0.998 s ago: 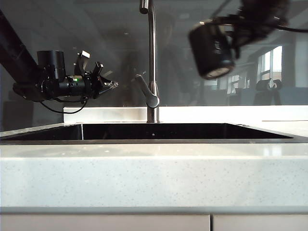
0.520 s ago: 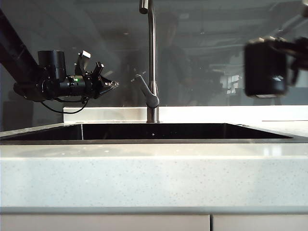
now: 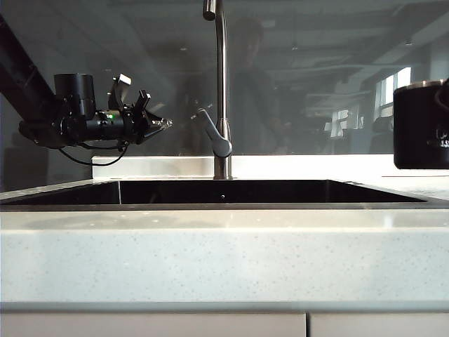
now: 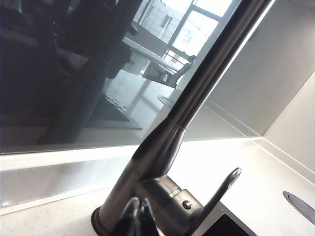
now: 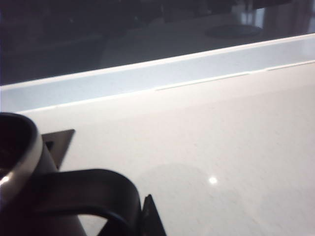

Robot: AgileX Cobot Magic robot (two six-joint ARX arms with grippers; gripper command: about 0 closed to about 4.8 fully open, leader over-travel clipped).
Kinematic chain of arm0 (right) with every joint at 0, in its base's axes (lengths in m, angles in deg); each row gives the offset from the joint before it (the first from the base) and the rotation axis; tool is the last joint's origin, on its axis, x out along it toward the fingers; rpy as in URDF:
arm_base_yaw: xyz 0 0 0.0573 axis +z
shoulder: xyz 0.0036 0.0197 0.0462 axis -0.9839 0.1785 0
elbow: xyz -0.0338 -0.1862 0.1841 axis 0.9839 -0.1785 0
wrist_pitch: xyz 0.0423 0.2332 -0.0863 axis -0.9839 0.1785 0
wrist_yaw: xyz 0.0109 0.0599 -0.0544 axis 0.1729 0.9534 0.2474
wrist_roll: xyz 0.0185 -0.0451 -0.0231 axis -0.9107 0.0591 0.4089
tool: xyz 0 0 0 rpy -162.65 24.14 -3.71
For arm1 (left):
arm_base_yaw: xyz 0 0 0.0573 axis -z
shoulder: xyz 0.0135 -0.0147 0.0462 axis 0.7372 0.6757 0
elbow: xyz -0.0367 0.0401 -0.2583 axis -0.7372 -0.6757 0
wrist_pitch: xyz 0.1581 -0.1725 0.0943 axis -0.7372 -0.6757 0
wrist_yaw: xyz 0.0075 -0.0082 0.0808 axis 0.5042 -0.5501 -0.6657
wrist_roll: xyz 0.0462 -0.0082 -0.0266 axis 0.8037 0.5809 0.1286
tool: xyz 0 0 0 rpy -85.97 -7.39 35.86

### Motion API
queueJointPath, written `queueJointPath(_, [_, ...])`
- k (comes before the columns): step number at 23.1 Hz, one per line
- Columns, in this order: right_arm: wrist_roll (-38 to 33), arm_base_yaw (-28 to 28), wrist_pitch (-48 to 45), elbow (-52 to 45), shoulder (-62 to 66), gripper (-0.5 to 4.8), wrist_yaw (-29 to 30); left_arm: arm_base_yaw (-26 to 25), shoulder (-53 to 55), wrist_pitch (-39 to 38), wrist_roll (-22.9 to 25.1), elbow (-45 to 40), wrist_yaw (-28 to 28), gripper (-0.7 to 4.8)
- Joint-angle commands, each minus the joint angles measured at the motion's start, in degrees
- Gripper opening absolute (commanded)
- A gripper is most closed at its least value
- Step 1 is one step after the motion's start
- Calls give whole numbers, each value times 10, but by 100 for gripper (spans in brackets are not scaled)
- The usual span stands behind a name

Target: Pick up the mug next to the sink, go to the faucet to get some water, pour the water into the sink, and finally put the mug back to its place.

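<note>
L gripper (image 3: pixel 165 123) closed, left of faucet (image 3: pixel 222 91) | R gripper (image 5: pixel 145 216) clamps mug (image 3: pixel 421 125) handle, upright

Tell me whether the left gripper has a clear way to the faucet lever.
Probably yes: the left gripper, shut, hangs over the sink level with the faucet lever, with nothing between. The mug is far right, in the right gripper.

exterior: low, level, frontal | wrists: close | shared: faucet (image 3: pixel 222 91)

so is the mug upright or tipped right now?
Upright: the mug, held by the right gripper above the counter, shows silver rim on top, sides vertical.
</note>
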Motion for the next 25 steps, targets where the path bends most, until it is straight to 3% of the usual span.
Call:
queueJointPath(1, [6,0,-54,-21,0,-1,-15,0,-4,7,-1,1,1,-5])
queueJointPath(25, [19,1,-89,-41,57,-1,4,0,-4,7,-1,1,1,-5])
